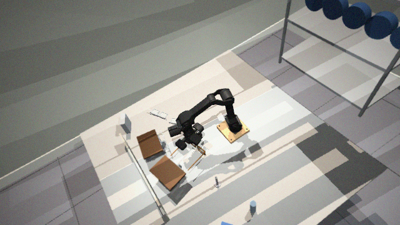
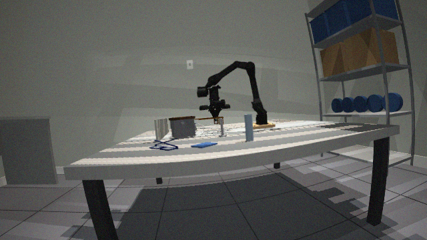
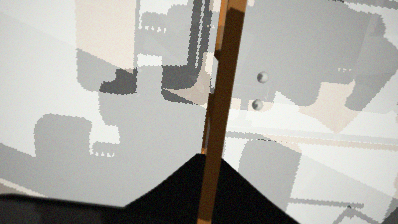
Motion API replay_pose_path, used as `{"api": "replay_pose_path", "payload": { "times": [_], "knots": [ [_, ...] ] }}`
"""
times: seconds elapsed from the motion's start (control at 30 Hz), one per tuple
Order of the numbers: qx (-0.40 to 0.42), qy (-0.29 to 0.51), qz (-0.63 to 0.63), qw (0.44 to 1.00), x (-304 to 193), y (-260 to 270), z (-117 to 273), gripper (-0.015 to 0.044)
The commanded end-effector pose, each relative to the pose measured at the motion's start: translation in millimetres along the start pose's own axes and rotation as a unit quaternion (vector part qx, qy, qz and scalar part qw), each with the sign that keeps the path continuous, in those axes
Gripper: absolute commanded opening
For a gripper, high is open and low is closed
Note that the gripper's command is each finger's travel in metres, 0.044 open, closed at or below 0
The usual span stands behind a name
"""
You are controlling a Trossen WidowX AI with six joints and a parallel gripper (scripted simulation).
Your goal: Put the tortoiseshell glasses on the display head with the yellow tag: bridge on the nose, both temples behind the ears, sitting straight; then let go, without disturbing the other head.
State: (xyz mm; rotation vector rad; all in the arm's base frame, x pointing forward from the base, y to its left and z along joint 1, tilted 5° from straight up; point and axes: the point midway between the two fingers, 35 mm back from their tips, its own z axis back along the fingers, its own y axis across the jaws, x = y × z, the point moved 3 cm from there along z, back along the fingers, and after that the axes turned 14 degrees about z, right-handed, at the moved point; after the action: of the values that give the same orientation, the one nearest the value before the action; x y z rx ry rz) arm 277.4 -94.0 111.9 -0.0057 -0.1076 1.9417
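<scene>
While my arm (image 1: 204,104) (image 2: 230,71) arches out over the desk (image 1: 269,106) (image 2: 233,159), my fingers (image 1: 196,144) (image 2: 215,117) are closed on the tortoiseshell glasses (image 1: 204,151) (image 2: 208,119) (image 3: 221,100), holding them above the surface. Both temples are spread and reach toward the two brown-topped display heads, one (image 1: 150,144) nearer the wall and the other (image 1: 167,172) farther from it. The glasses are not seated on either head; I cannot tell which one carries the yellow tag. From my wrist, a brown length of the frame runs up the view, across my dark fingertips.

Behind the heads, as seen from my base, a long pale panel (image 1: 145,178) lies across the desk. A light-framed pair of glasses (image 1: 159,113) is nearer the wall. Elsewhere I see a small metal stand (image 1: 216,182) (image 2: 221,129), a pale blue cylinder (image 1: 252,207) (image 2: 249,127), a flat blue piece (image 1: 226,223) (image 2: 204,145) and a blue-framed pair (image 2: 164,145).
</scene>
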Motion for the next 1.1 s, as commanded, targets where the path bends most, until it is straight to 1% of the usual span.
{"api": "replay_pose_path", "payload": {
  "times": [0.0, 1.07],
  "knots": [
    [-0.003, 0.001, -0.001, 1.000, -1.9, -6.4, 0.9, 0.0000],
    [0.001, 0.000, -0.001, 1.000, -11.9, -47.4, 1.2, 0.0000]
  ]
}}
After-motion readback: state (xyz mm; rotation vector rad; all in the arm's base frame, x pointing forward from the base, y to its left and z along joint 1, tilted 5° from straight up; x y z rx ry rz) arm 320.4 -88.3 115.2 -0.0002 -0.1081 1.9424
